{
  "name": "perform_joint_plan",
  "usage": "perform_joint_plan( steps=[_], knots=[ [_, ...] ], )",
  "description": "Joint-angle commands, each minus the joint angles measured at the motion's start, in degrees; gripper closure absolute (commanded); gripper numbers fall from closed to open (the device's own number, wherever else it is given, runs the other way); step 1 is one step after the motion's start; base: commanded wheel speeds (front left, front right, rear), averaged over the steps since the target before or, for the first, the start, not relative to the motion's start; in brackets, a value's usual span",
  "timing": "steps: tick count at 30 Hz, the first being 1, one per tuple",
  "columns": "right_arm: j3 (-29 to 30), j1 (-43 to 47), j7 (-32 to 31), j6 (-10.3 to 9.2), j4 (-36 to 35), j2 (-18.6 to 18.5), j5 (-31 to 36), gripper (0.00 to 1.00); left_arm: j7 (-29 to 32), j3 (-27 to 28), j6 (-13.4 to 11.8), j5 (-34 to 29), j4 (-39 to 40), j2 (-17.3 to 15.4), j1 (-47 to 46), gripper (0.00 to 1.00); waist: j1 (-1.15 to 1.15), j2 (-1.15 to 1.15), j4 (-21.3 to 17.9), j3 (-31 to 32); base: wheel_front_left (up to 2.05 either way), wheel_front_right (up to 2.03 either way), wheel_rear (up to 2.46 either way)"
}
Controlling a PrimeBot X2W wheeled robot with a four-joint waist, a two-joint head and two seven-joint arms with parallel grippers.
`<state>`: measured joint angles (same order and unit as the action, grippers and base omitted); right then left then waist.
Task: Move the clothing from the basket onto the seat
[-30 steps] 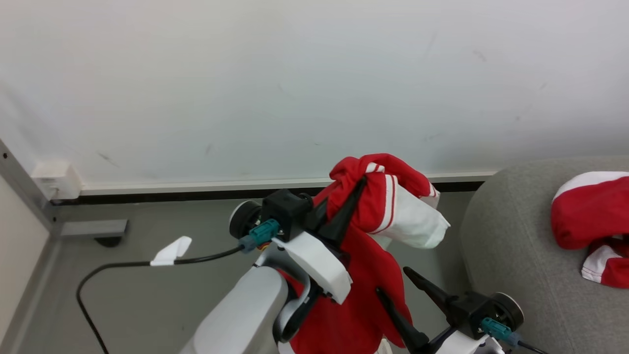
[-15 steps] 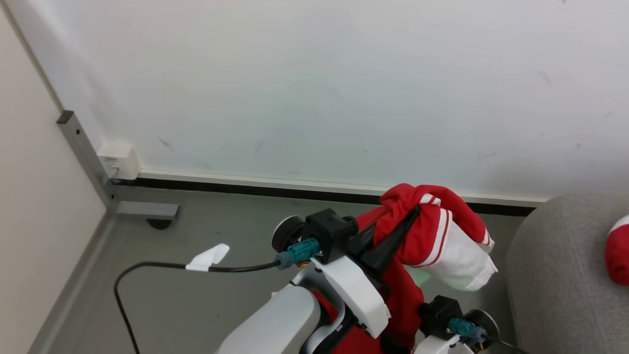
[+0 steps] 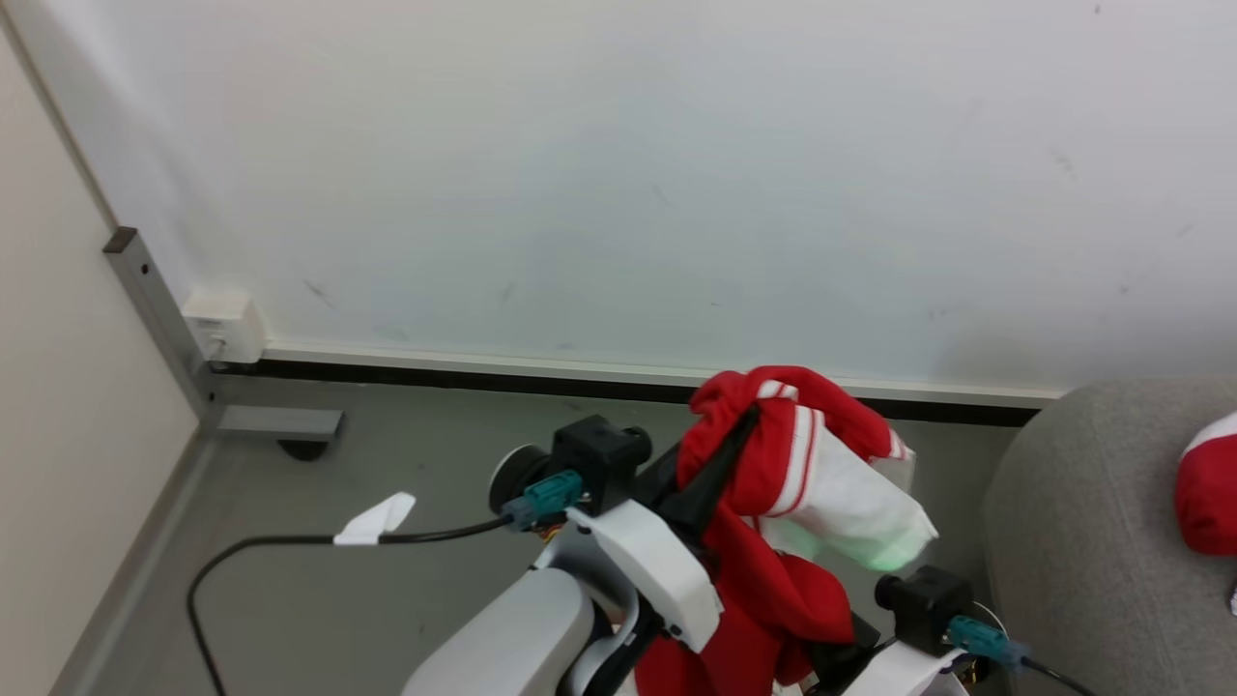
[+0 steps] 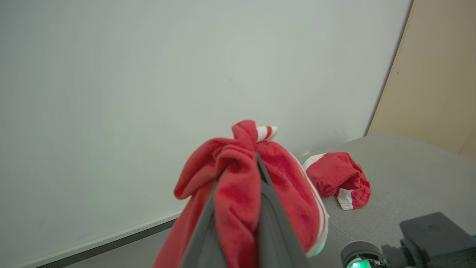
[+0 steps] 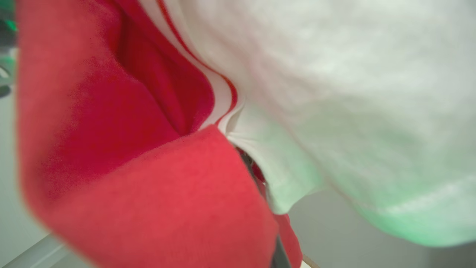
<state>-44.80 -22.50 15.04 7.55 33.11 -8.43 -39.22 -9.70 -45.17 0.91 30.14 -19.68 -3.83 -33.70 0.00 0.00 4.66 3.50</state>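
The left pincer (image 4: 238,167) is closed on a bunch of the red sports garment with white panel and striped trim (image 3: 773,454). It holds the garment up above the grey floor (image 3: 387,599), near the rounded end of the large light-grey fabric sofa (image 3: 1063,503) but not over it. The loose part hangs down over the fingers of the right pincer (image 3: 846,657), and that one is shut. I think the cloth can catch on these fingers and slip from the grip, or fall short of the seat if released too early. A second red garment (image 4: 336,178) lies on the sofa. A black cable with a white tag (image 3: 372,517) is well apart on the left. Nothing stands between garment and sofa.
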Motion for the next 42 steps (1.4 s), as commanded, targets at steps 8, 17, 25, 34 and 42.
perform_joint_plan(
  steps=[8, 17, 25, 34, 42],
  knots=[
    [11.27, 5.71, 0.17, -0.13, -12.34, -1.93, 2.96, 1.0, -1.83, 0.62, -0.49, 1.54, -1.18, -1.25, 2.96, 0.24, 0.0, 0.0, -5.43, -1.49, 0.0, 0.0, 0.0],
    [21.36, 7.71, 0.19, -0.13, -20.01, -4.0, 5.76, 1.0, -3.9, -0.96, 0.47, -0.11, 1.43, -1.9, 4.08, 0.0, 0.0, 0.0, -14.56, -3.05, 0.0, 0.0, 0.0],
    [26.82, 8.82, 0.18, -0.13, -24.43, -6.54, 6.78, 1.0, -4.71, -2.71, 1.7, -2.03, 3.24, -2.81, 4.52, 0.0, 0.0, 0.0, -24.06, -4.01, 0.0, 0.0, 0.0],
    [29.0, 11.09, 0.19, -0.13, -29.49, -8.11, 5.17, 1.0, -5.29, -3.87, 2.4, -3.85, 2.94, -3.64, 5.0, 0.0, 0.0, 0.0, -34.0, -5.11, 0.0, 0.0, 0.0],
    [31.06, 12.71, 0.19, -0.13, -32.78, -8.44, 4.71, 1.0, -5.5, -5.18, 3.88, -4.97, 1.3, -2.64, 3.06, 0.0, 0.0, 0.0, -35.61, -7.12, 0.0, 0.0, 0.0]
  ],
)
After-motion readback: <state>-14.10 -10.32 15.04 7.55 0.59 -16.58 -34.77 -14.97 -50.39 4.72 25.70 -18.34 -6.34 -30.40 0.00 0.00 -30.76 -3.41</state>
